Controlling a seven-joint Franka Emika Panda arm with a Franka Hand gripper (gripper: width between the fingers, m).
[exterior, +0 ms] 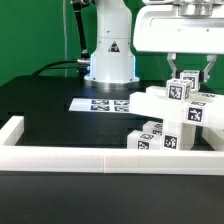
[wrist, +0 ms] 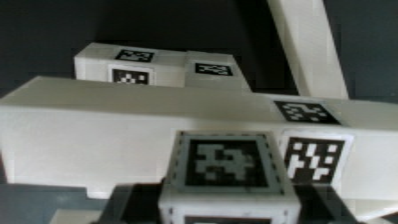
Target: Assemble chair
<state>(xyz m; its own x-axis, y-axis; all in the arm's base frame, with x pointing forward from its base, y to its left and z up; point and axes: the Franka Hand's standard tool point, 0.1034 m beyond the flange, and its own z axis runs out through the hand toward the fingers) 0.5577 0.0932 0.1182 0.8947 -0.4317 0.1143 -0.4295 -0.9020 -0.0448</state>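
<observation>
The chair is a cluster of blocky white tagged pieces (exterior: 165, 120) at the exterior view's right, just behind the border rail. My gripper (exterior: 189, 76) hangs over the cluster and is shut on a small white tagged post (exterior: 182, 90) that sits at the top of the pile. In the wrist view the post (wrist: 226, 165) fills the space between my dark fingers (wrist: 139, 205), with my gripper (wrist: 224, 208) closed on its sides. Under it lies a broad white slab (wrist: 125, 120), with another tagged block (wrist: 151, 63) beyond it. I cannot tell whether the post is seated in the slab.
A long low white border rail (exterior: 90, 158) runs along the front and the exterior view's left (exterior: 18, 135). The marker board (exterior: 100, 103) lies flat on the black table before the robot base (exterior: 108, 55). In the wrist view, the rail (wrist: 306, 45) shows past the slab.
</observation>
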